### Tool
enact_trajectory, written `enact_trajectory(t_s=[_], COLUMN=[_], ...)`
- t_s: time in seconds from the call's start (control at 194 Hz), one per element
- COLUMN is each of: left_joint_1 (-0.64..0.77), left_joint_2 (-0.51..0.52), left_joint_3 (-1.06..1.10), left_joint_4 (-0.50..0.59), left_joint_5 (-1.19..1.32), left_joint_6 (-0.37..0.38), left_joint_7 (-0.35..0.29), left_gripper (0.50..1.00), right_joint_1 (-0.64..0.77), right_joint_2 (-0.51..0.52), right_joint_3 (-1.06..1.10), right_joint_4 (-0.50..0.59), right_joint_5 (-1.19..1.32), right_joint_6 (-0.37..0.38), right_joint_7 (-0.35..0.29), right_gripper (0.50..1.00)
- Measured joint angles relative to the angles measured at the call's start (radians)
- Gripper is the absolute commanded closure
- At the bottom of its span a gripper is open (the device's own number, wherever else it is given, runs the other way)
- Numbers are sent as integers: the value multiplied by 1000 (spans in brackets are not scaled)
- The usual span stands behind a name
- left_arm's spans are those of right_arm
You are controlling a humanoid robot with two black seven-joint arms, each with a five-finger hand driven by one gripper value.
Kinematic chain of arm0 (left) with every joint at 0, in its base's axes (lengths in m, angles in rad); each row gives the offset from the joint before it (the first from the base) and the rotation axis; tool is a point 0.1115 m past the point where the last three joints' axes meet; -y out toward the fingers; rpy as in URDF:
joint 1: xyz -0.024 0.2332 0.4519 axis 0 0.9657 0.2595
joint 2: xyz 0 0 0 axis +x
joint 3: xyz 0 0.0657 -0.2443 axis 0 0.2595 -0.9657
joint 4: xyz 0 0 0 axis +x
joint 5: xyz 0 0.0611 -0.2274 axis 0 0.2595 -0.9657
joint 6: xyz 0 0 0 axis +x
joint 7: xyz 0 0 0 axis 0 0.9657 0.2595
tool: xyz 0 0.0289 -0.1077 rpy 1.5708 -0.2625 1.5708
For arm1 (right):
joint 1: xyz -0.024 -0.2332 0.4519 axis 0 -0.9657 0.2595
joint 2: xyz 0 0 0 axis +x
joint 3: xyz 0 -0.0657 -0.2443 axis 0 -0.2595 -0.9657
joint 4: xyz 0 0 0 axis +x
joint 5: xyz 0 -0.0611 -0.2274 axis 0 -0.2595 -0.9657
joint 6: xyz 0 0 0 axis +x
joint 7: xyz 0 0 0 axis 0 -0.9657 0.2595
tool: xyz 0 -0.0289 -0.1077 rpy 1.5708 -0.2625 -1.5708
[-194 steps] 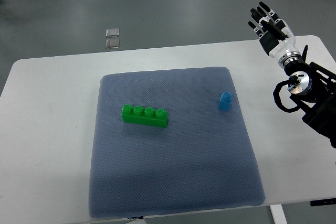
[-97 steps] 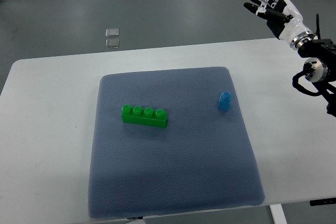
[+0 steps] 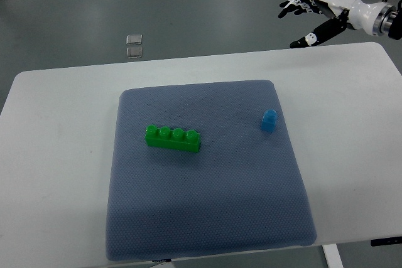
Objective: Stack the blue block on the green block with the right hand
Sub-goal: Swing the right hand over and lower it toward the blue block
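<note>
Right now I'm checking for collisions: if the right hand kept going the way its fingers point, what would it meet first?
Nothing, apparently: the right hand points left beyond the table's far edge; blue block sits nearer. Depth unclear.

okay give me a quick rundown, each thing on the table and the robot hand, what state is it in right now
Blue block: upright on the mat, untouched.
Green block: flat on the mat, studs up, nothing stacked on it.
Mat: spread flat on the table.
Right hand: open, empty, raised beyond the table's far edge.
</note>
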Motion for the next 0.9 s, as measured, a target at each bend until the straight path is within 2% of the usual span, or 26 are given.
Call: enact_trajectory(t_s=[0.165, 0.408, 0.712, 0.898], left_joint_1=[0, 0, 0, 0], left_joint_2=[0, 0, 0, 0], left_joint_3=[0, 0, 0, 0], left_joint_4=[0, 0, 0, 0], left_joint_5=[0, 0, 0, 0], left_joint_6=[0, 0, 0, 0], left_joint_7=[0, 0, 0, 0], left_gripper=[500, 500, 500, 500], right_joint_1=[45, 43, 16, -20], right_joint_2=[-10, 31, 127, 146], right_joint_3=[-54, -88, -148, -172], right_joint_4=[7, 61, 74, 73], right_joint_5=[-209, -451, -529, -599], right_joint_6=[16, 19, 2, -43], right_joint_7=[-6, -14, -45, -45], right_gripper=[587, 587, 587, 587])
